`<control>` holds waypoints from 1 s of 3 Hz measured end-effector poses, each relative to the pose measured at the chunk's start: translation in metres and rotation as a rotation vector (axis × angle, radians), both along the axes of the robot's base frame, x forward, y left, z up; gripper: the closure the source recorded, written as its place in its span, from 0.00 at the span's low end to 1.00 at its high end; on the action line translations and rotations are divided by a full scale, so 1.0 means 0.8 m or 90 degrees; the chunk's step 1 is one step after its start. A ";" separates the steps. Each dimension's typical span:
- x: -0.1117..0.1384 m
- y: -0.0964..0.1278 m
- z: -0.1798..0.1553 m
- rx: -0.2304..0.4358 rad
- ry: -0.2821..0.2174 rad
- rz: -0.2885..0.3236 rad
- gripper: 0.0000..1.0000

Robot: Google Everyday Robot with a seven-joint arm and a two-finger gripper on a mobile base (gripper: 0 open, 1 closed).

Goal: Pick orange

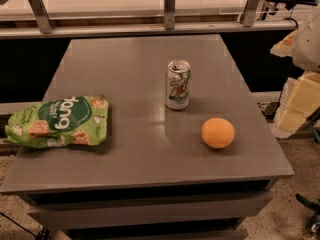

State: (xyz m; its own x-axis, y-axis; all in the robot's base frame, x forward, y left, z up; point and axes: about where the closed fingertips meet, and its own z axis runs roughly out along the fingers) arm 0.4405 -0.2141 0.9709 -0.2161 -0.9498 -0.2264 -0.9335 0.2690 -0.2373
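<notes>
**Gripper off the bench edge, 1 orange nearest it**

The gripper (296, 106) shows as pale cream blocks at the picture's right margin, outside the bench (125, 64) and apart from everything on it. It is spread open, though its shapes run together and the frame edge cuts it off.

Closest to the gripper is 1 orange (218, 132), resting on the bench near the front right corner, a little lower in the picture than the gripper and touching nothing else. Farther from the gripper, beyond the orange and toward the back, 1 silver-green soda can (178, 84) stands upright, near the orange but apart from it. Farthest from the gripper, 1 green snack bag (57, 121) lies flat, with its end hanging past the bench's far side.

The 1 bench is grey and matte, with a faint sheen by the can. Below it is speckled floor (287, 211). Behind it runs a pale rail (100, 30) with 3 metal posts (170, 6) rising out of frame.

The bag's print is sideways, and the can's lettering is only partly readable.
</notes>
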 end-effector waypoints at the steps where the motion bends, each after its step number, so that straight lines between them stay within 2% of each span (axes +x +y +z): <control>1: 0.001 0.014 -0.030 0.033 0.021 0.010 0.00; 3: -0.006 0.054 -0.122 0.081 0.063 0.038 0.00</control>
